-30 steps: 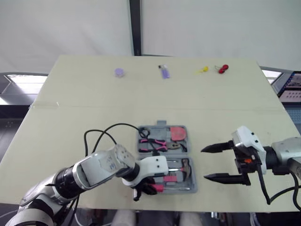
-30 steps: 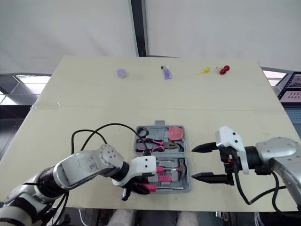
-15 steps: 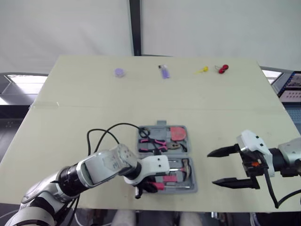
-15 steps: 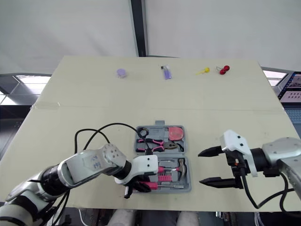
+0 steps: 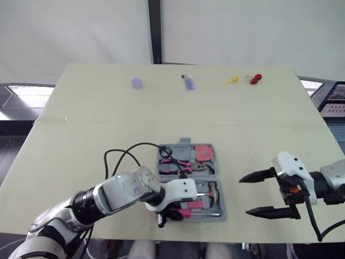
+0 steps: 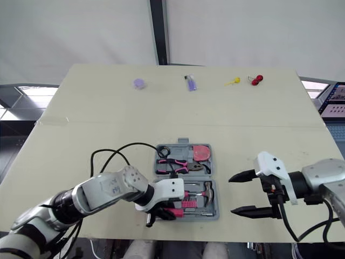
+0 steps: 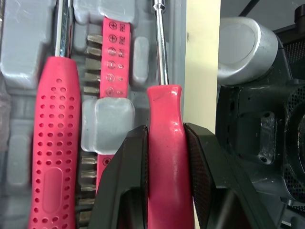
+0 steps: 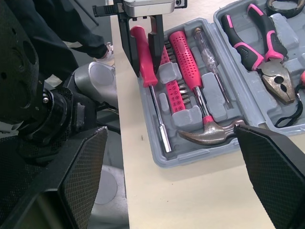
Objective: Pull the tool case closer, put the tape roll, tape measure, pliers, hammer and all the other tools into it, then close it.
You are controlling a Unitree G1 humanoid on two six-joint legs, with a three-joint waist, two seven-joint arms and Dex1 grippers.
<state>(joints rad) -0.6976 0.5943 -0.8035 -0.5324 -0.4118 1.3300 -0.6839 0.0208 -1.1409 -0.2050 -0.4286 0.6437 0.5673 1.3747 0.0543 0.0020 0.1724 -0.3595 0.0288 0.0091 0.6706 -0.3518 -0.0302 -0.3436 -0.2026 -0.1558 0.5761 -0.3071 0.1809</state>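
Currently, the grey tool case (image 5: 187, 143) is seen lying open on the pale table (image 5: 108, 118), and every place below is given from it. At the case's near left corner, the left gripper (image 7: 165, 136) is clamped on the red handle of a screwdriver (image 7: 162, 102), one black finger pressed to each side. That screwdriver is laid along the case's nearest slot, its metal shaft running toward the case's right side. Just beside it, further inside the case, a red strip of driver bits (image 7: 112, 57) is seated, and past that the hammer (image 8: 209, 131) with its pink perforated handle. In the far half of the case the pink-and-black pliers (image 5: 175, 163) and the pink tape measure (image 5: 204, 152) are held. To the right of the case and apart from it, the right gripper (image 5: 244, 196) is held above the table with its fingers spread wide and nothing between them.
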